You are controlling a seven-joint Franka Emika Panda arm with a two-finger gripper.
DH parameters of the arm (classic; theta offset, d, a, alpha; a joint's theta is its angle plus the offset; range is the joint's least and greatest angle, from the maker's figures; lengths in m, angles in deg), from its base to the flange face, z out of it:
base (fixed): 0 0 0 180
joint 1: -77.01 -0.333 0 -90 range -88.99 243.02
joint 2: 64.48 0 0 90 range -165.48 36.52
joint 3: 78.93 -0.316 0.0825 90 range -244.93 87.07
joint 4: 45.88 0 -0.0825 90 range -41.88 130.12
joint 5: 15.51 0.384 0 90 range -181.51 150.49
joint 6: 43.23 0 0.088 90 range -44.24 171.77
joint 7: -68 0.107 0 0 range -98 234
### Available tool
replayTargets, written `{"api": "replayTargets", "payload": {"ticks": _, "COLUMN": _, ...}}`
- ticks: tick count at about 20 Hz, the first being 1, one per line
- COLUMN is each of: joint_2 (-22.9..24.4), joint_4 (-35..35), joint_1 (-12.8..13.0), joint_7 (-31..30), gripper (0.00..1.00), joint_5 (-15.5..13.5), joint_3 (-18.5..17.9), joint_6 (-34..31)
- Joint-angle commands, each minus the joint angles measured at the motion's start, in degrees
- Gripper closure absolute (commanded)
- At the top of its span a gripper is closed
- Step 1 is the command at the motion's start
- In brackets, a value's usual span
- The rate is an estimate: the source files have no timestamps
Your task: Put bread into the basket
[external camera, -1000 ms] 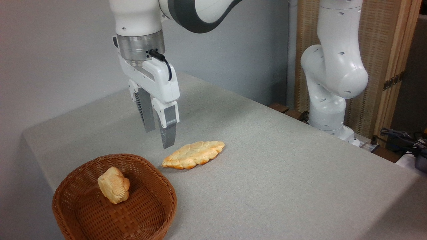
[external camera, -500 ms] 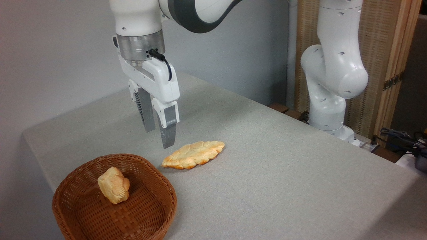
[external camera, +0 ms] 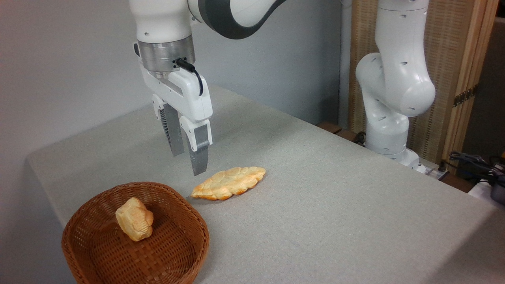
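The bread, a long flat braided golden loaf, lies on the grey table just right of the basket. A brown woven wicker basket sits at the front left corner and holds a small chunky pale-golden bread lump. My gripper hangs above the table behind the basket and just left of the loaf's near end. Its two grey fingers point down with a gap between them, open and holding nothing. The fingertips stand clear of both loaf and basket.
The grey table stretches right and back from the loaf. My arm's white base stands at the back right edge. A wooden screen and cables lie beyond the table on the right.
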Motion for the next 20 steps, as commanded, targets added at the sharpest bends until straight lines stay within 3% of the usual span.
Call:
{"api": "replayTargets", "payload": {"ticks": 1, "joint_2": 0.08, "joint_4": -0.49, "joint_1": 0.52, "joint_7": 0.11, "gripper": 0.0, "joint_5": 0.07, "joint_3": 0.06, "joint_6": -2.53}}
{"api": "replayTargets", "payload": {"ticks": 6, "joint_2": 0.96, "joint_4": 1.35, "joint_1": 0.7, "joint_7": 0.29, "gripper": 0.0, "joint_5": 0.07, "joint_3": -0.03, "joint_6": -2.45}}
{"api": "replayTargets", "payload": {"ticks": 11, "joint_2": 3.15, "joint_4": 7.66, "joint_1": 1.23, "joint_7": 0.29, "gripper": 0.0, "joint_5": 0.07, "joint_3": 0.67, "joint_6": -1.13}}
{"api": "replayTargets", "payload": {"ticks": 17, "joint_2": 7.99, "joint_4": 20.58, "joint_1": 2.37, "joint_7": 1.95, "gripper": 0.0, "joint_5": 0.16, "joint_3": 0.68, "joint_6": 7.73}}
{"api": "replayTargets", "payload": {"ticks": 20, "joint_2": 8.52, "joint_4": 23.67, "joint_1": 2.72, "joint_7": 3.02, "gripper": 0.0, "joint_5": 0.16, "joint_3": 0.68, "joint_6": 10.29}}
